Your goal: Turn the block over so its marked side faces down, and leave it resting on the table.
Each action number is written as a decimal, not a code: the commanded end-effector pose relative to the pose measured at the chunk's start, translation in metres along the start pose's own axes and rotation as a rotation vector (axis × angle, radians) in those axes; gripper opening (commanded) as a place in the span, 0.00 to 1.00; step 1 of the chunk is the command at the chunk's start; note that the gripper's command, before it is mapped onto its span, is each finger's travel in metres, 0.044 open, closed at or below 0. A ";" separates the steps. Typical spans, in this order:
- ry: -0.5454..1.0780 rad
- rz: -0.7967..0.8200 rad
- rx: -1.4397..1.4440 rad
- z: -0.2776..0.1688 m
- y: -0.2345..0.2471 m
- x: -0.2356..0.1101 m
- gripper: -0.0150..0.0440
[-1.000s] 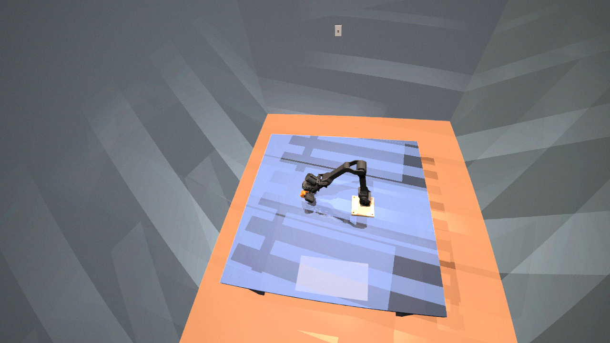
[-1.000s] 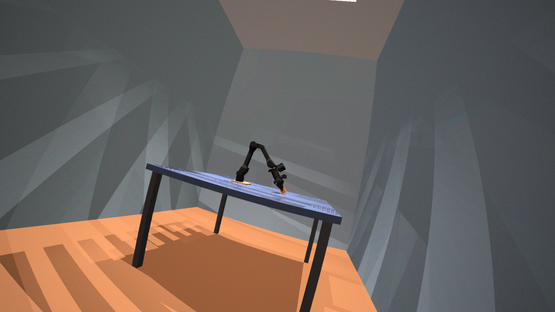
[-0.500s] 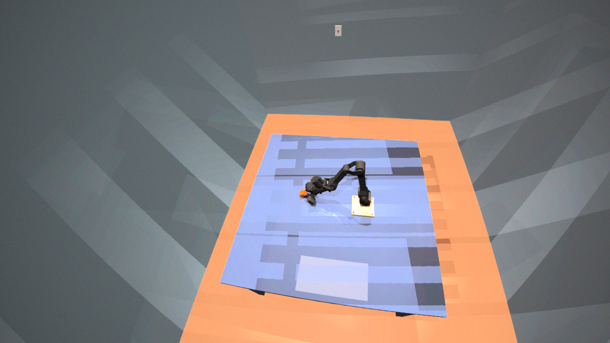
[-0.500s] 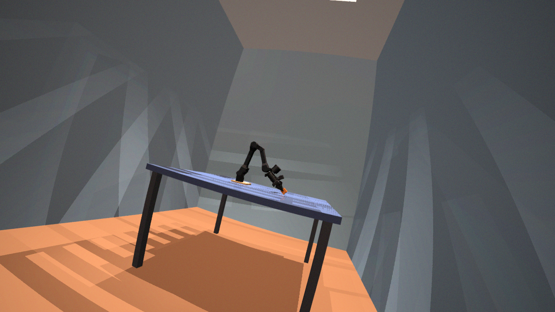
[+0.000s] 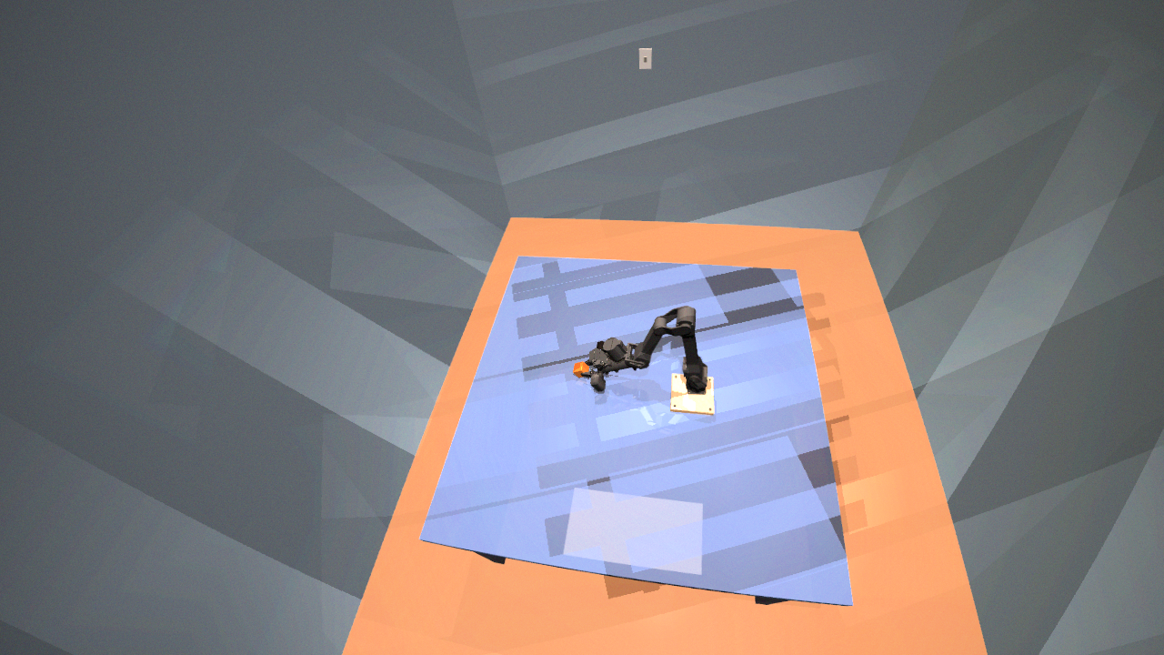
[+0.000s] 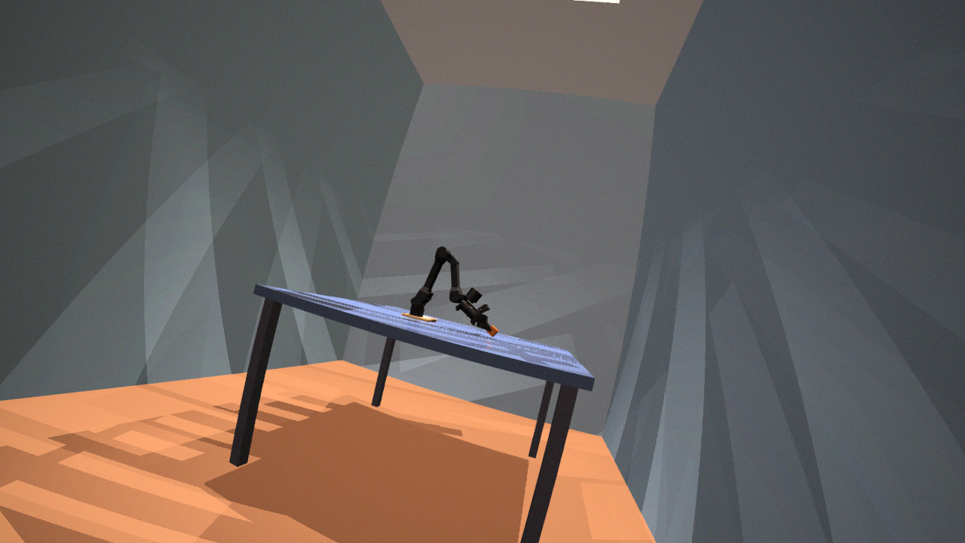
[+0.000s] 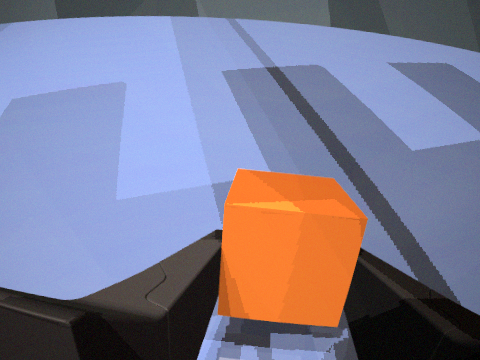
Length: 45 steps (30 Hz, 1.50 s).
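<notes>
An orange block [image 7: 290,250] [image 5: 580,368] [image 6: 494,330] sits between my gripper's two dark fingers. My gripper [image 7: 283,248] [image 5: 587,373] [image 6: 488,326] is shut on it and is tilted low, nearly along the blue table top [image 7: 100,140] [image 5: 651,488] [image 6: 323,303]. In the wrist view the faces I see are plain orange, with no mark showing. I cannot tell whether the block touches the table. The arm reaches left from its base.
The arm's base stands on a pale square plate [image 5: 692,400] [image 6: 418,316] near the table's middle. The table stands on dark legs [image 6: 250,385] over an orange floor [image 5: 895,521]. Grey walls surround it.
</notes>
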<state>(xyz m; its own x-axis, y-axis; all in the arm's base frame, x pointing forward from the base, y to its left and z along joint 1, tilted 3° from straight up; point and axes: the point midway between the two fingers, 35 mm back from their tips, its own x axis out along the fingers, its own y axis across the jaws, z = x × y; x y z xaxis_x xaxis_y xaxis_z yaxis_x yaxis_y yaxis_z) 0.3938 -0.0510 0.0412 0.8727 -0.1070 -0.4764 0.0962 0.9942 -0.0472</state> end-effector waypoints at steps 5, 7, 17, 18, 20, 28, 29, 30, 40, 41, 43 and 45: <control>-0.007 0.006 -0.003 0.001 0.001 0.000 0.25; -0.007 0.006 -0.003 0.001 0.001 0.000 0.25; -0.007 0.006 -0.003 0.001 0.001 0.000 0.57; -0.007 0.006 -0.003 0.001 0.001 0.000 0.61; -0.007 0.006 -0.003 0.001 0.001 0.000 0.70; -0.007 0.006 -0.003 0.001 0.001 0.000 1.00; -0.007 0.006 -0.003 0.001 0.001 0.000 1.00; -0.007 0.006 -0.003 0.001 0.001 0.000 1.00; -0.007 0.006 -0.003 0.001 0.001 0.000 1.00; -0.007 0.006 -0.003 0.001 0.001 0.000 1.00; -0.007 0.006 -0.003 0.001 0.001 0.000 1.00; -0.007 0.006 -0.003 0.001 0.001 0.000 1.00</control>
<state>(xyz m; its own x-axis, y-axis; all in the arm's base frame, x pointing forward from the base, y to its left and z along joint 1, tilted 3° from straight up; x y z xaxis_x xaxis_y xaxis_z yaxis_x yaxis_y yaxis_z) 0.3936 -0.0509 0.0416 0.8751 -0.1070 -0.4721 0.0961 0.9943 -0.0473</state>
